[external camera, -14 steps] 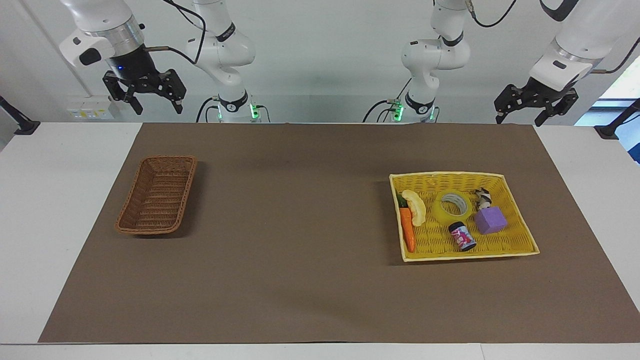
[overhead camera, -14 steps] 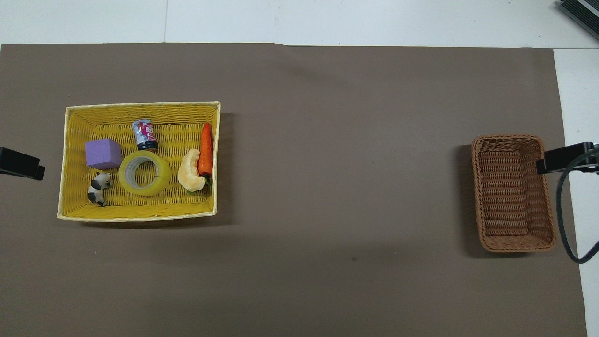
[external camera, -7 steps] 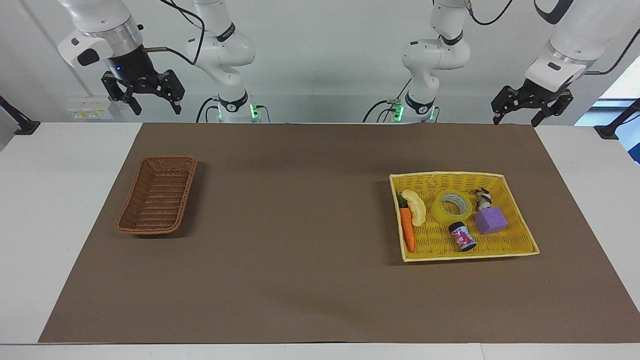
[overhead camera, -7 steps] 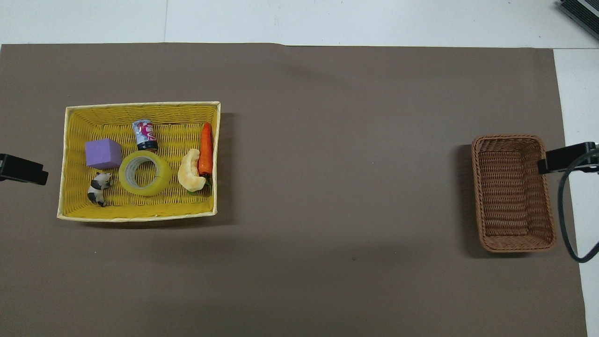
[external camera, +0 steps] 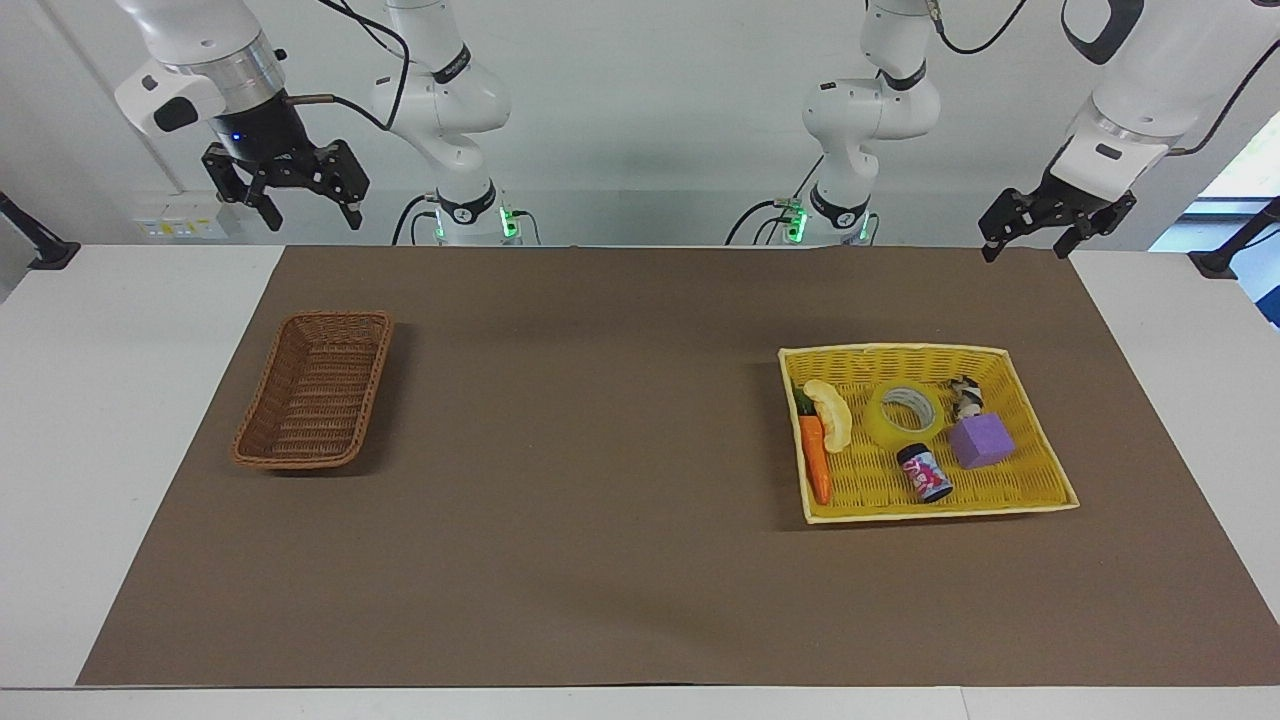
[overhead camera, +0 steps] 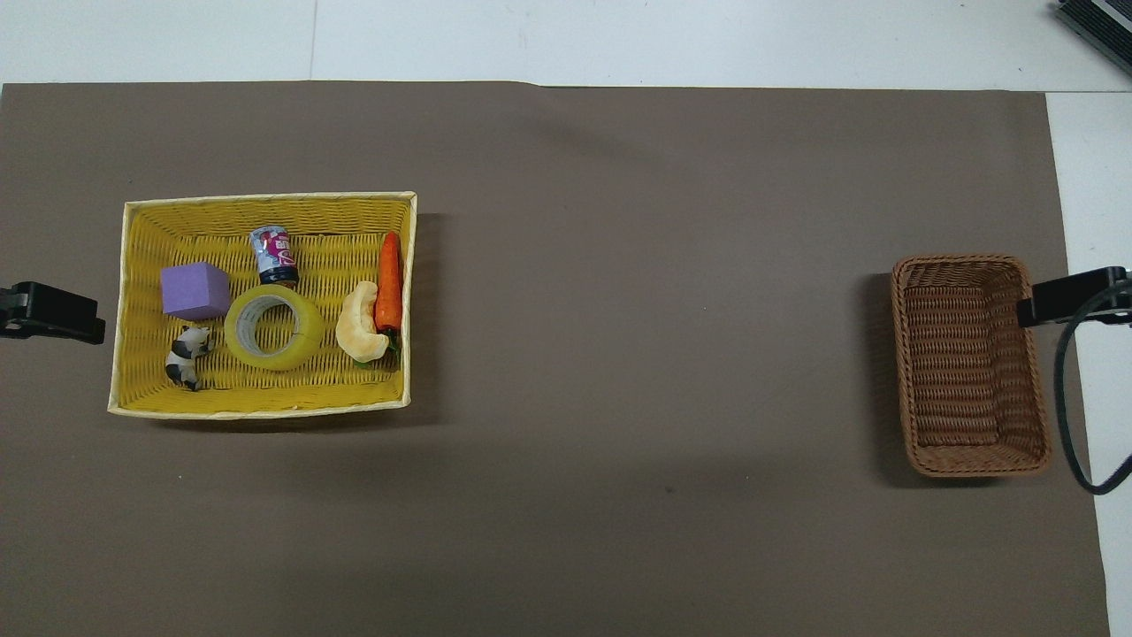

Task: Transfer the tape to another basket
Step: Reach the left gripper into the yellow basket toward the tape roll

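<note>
From across the table, the tape is a fat roll of see-through yellow with a pale core, lying flat in the yellow basket. Around it: a purple block at four o'clock, a small printed can at six, a pale curved toy and a toy carrot at nine, and a black-and-white figurine at two. The brown wicker basket holds nothing. The left gripper and right gripper both hang high with fingers spread wide, holding nothing.

From overhead, the tape sits mid-basket, toward the near wall of the yellow basket. The left gripper has crept closer to the yellow basket than a second ago; everything else stayed put.
</note>
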{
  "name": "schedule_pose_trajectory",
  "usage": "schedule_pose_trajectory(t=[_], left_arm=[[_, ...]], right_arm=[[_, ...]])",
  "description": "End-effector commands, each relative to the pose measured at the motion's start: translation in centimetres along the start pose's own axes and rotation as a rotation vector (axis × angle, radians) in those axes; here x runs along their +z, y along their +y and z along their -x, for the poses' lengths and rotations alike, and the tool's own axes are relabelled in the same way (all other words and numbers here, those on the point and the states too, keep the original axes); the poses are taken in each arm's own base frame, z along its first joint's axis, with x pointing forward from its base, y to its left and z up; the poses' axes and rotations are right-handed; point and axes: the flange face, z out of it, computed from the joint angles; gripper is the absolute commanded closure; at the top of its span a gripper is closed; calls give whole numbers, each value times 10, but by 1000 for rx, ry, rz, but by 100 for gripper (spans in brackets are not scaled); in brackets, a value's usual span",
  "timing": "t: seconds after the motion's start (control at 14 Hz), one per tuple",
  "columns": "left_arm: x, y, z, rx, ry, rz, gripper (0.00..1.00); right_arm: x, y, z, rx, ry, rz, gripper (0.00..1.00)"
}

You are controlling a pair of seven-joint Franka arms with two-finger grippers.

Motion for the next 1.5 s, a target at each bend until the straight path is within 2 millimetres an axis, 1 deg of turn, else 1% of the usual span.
schedule_pose_trajectory(t=[0.0, 0.21, 0.5, 0.64, 0.86, 1.07, 1.29, 1.43], left_arm=[[12, -1, 4, -21, 16, 7, 0], [36, -2, -2, -119, 18, 11, 0], [81, -4, -9, -141, 27, 12, 0], [97, -9, -11, -155, 39, 15, 0], [126, -9, -15, -199, 26, 33, 0], [159, -8, -19, -232, 15, 31, 0], [204, -6, -35, -268, -15, 25, 0], [229, -3, -40, -301, -4, 26, 0]], right_arm=[[-1, 3, 5, -21, 23, -11, 0], [-1, 3, 5, -24, 23, -11, 0], [0, 3, 5, -24, 22, -11, 0], [0, 3, 5, -24, 22, -11, 0], [-1, 3, 5, -24, 23, -11, 0], [0, 3, 5, -25, 22, -11, 0], [-1, 3, 5, -25, 23, -11, 0], [-1, 3, 5, -25, 23, -11, 0]])
